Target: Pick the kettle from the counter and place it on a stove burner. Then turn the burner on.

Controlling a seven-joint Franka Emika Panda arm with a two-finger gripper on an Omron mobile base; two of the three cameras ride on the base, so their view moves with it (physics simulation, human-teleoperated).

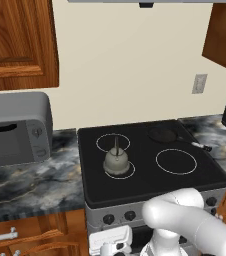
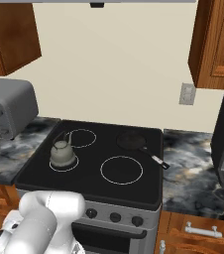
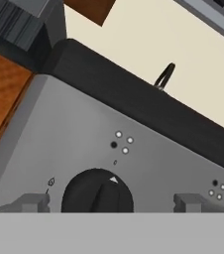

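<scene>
Kettle [image 1: 117, 161] placement looks finished: the small pale dome sits upright on the smallest white ring, the stove burner [image 1: 119, 170] at the front left of the black cooktop [image 1: 150, 165], off the dark marbled counter [image 1: 35, 185] that runs along both sides, and the flat dark pan [image 2: 132, 141] rests on the far ring well away from it. So the step in hand, as I judge it, is turning the burner on. The arm is bent low in front of the range, and the hand view looks close at the grey control panel [image 3: 84, 139] with a round black knob [image 3: 97, 192] sitting midway between the two finger tips. The gripper [image 3: 109, 202] has its fingers [image 3: 32, 202] spread wide, one on each side of the knob and clear of it, holding nothing. To do this well, first check that this knob belongs to the kettle's ring: the small dot diagram [image 3: 122, 142] above it should mark which burner it drives, though I cannot read which from here. Then advance straight along the knob's axis so both pads straddle the raised bar across its face, close firmly on that bar, and rotate the wrist about the knob's centre, not swinging the arm sideways. An off-centre grip would likely slip or scrape the panel.
</scene>
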